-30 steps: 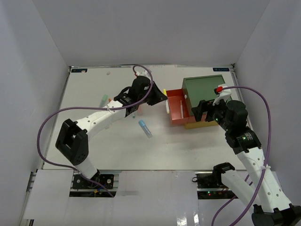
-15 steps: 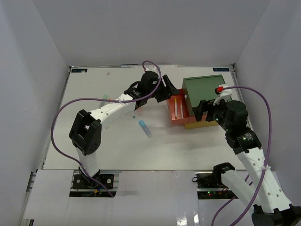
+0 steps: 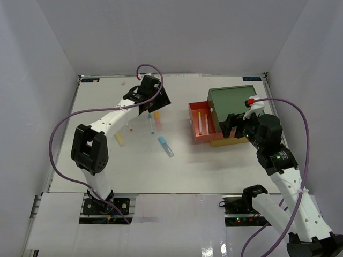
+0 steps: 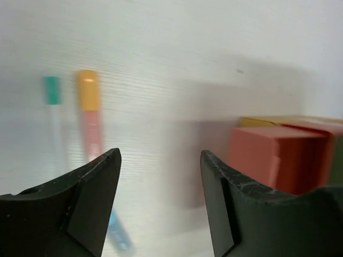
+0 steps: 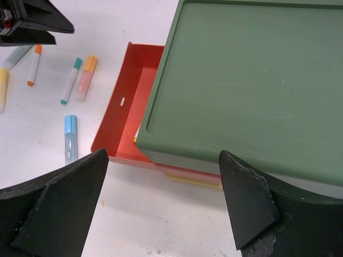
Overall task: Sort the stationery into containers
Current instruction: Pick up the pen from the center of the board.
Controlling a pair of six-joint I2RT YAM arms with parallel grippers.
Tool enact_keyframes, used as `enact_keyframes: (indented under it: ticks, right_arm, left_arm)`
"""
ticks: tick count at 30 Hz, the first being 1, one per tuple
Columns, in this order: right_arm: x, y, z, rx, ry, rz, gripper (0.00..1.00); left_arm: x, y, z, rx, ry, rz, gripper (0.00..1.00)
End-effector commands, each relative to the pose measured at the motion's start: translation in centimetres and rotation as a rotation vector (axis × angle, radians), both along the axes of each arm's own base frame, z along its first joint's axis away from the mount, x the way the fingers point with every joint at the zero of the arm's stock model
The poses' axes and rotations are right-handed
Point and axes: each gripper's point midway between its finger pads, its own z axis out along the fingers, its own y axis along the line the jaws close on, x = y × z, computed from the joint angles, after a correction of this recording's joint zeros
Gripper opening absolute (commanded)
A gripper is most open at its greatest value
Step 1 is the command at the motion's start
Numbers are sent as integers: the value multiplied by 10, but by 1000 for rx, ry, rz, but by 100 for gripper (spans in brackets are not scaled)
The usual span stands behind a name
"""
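Note:
The containers stand as one stack at the right: green top (image 3: 233,101), red drawer (image 3: 194,124) pulled out to the left, and a sliver of yellow (image 5: 198,183) beneath. Two thin sticks (image 3: 199,121) lie in the red drawer. Loose stationery lies on the table: an orange marker (image 3: 157,119), a teal-capped pen (image 3: 150,125), a blue marker (image 3: 165,146), an orange-tipped pen (image 3: 131,125) and a yellow stick (image 3: 119,139). My left gripper (image 3: 161,101) hangs open and empty above the orange marker (image 4: 88,99). My right gripper (image 5: 163,160) hovers open beside the stack.
White walls close in the table on three sides. The red drawer (image 4: 268,160) sits to the right of my left gripper (image 4: 161,160). The purple cables loop above both arms.
My left gripper opened over the red drawer and left a yellow stick in it. It then swung back left over the loose pens. The right arm stayed still.

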Motion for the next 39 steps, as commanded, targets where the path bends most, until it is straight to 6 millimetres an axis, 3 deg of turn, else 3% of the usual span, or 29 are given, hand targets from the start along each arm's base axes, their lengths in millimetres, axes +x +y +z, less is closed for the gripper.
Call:
enact_keyframes:
  ticks: [1, 6, 15, 24, 35, 39]
  right_arm:
    - [4, 0, 5, 4, -34, -5, 90]
    - [3, 0, 4, 3, -34, -3, 90]
    - [3, 0, 4, 4, -33, -5, 90]
    - [2, -2, 3, 2, -35, -12, 90]
    - [3, -2, 0, 0, -29, -12, 90]
    - [3, -2, 0, 0, -29, -10, 90]
  left_arm:
    - [-6, 58, -18, 183, 45, 72, 71]
    - [3, 84, -46, 272, 102, 104, 66]
    - [11, 91, -98, 344, 228, 97, 58]
    - [16, 100, -120, 378, 268, 121, 53]
    - [12, 95, -149, 374, 334, 102, 47]
    - [8, 92, -155, 361, 355, 90, 40]
